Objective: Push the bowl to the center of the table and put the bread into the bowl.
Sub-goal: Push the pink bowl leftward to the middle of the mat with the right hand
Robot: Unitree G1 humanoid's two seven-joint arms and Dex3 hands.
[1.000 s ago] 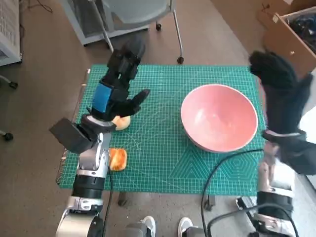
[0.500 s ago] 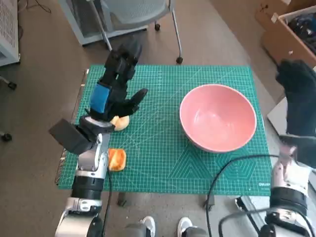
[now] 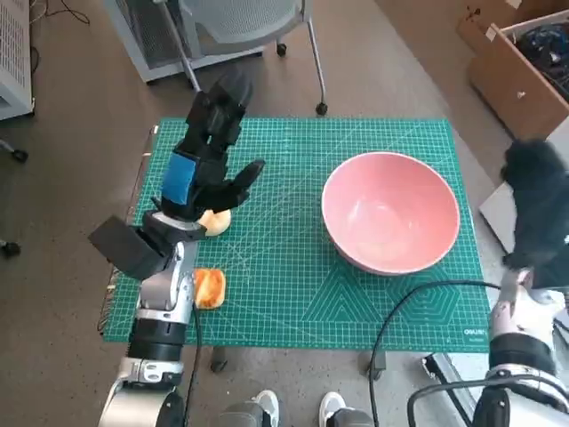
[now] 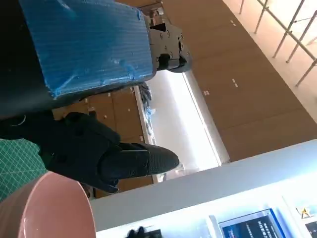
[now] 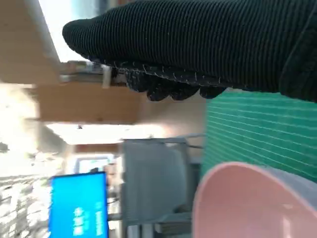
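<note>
The pink bowl (image 3: 391, 213) stands empty on the right half of the green cutting mat (image 3: 284, 294). One piece of bread (image 3: 215, 221) lies at the mat's left, partly under my left hand (image 3: 206, 156), which hovers over it with fingers spread and nothing in them. A second piece of bread (image 3: 210, 287) lies nearer the front edge, beside my left forearm. My gloved right hand (image 3: 536, 205) is blurred, off the table's right side, apart from the bowl and holding nothing. The right wrist view shows the glove (image 5: 198, 44) above the bowl's rim (image 5: 257, 203).
A black cable (image 3: 400, 311) curves over the mat's front right corner. An office chair (image 3: 249, 22) stands beyond the far edge and a cardboard box (image 3: 520, 67) at the far right. A person's shoes (image 3: 258, 409) show below the table's front.
My right hand has drawn back from over the mat's right edge to beyond the table's right edge. The left hand has hardly moved. The camera has shifted slightly.
</note>
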